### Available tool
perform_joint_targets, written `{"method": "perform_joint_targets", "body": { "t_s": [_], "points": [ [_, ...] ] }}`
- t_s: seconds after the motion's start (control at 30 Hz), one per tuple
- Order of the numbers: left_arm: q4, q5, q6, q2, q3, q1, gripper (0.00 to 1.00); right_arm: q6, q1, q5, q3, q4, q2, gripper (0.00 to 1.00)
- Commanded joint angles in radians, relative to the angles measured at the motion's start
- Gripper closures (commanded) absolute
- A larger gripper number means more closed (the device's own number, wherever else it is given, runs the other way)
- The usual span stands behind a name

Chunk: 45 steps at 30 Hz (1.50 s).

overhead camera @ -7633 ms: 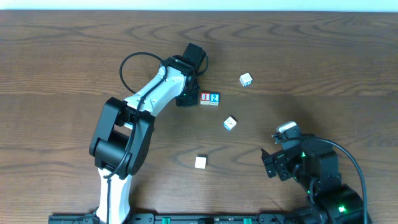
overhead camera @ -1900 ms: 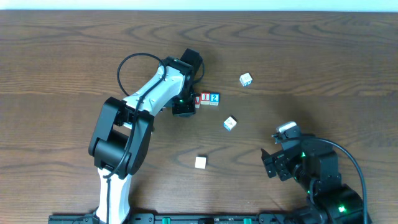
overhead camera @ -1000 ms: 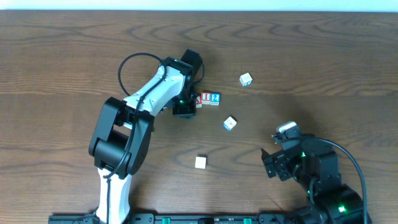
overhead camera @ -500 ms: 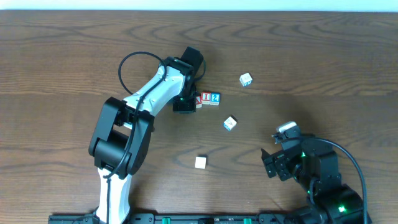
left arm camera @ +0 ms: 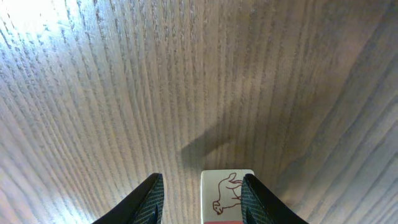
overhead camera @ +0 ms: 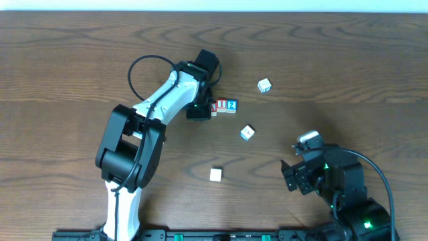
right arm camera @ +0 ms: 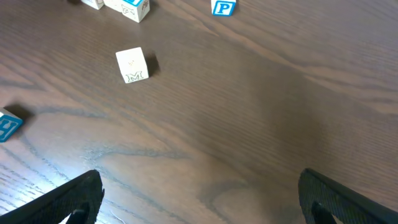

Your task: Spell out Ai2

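Ai2 cubes form a row on the wooden table (overhead camera: 334,60). The I cube (overhead camera: 221,105) lies between the A cube (overhead camera: 213,107) and the 2 cube (overhead camera: 231,105), touching the 2 cube. The A cube is partly hidden by the left gripper (overhead camera: 200,111). In the left wrist view the A cube (left arm camera: 227,196) stands between the fingers (left arm camera: 152,202), against one and with a gap to the other. The jaws are narrowly parted, not clamped. The visible face carries a red animal outline. The right gripper (overhead camera: 292,175) sits well apart from the row, jaws wide and holding nothing. An M cube (right arm camera: 132,65) and a P cube (right arm camera: 223,7) lie loose.
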<state>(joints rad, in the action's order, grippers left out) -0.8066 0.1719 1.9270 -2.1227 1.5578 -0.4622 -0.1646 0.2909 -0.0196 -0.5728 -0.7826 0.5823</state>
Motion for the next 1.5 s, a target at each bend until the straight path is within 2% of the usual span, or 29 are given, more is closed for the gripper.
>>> {"method": "perform_joint_targets", "body": {
  "t_s": [0.0,0.23,0.37,0.53,0.57,0.8,1.07,1.23,1.47],
  "points": [
    [-0.007,-0.034,-0.021,-0.015,0.009,0.005,0.6,0.006,-0.009,-0.006,0.001,0.001,-0.002,0.01],
    [-0.037,-0.034,-0.04,-0.012,0.009,0.047,0.61,0.006,-0.009,-0.006,0.001,0.001,-0.002,0.01],
    [-0.055,-0.014,-0.071,0.01,0.009,0.068,0.67,0.006,-0.009,-0.006,0.001,0.001,-0.002,0.01],
    [-0.119,-0.022,-0.099,0.067,0.009,0.066,0.65,0.006,-0.009,-0.006,0.001,0.001,-0.002,0.01],
    [-0.13,-0.027,-0.114,0.079,0.009,0.062,0.62,0.007,-0.009,-0.006,0.001,0.001,-0.002,0.01],
    [-0.125,-0.056,-0.294,0.137,0.009,-0.003,0.53,0.006,-0.009,-0.006,0.001,0.001,-0.002,0.01],
    [-0.146,-0.054,-0.515,0.149,0.009,-0.04,0.5,0.006,-0.009,-0.006,0.001,0.001,-0.002,0.01],
    [-0.188,-0.052,-0.504,0.149,0.009,-0.063,0.49,0.006,-0.009,-0.006,0.001,0.001,-0.002,0.01],
    [-0.191,-0.087,-0.351,0.148,0.008,-0.119,0.48,0.006,-0.009,-0.006,0.001,0.001,-0.002,0.01]
  ]
}}
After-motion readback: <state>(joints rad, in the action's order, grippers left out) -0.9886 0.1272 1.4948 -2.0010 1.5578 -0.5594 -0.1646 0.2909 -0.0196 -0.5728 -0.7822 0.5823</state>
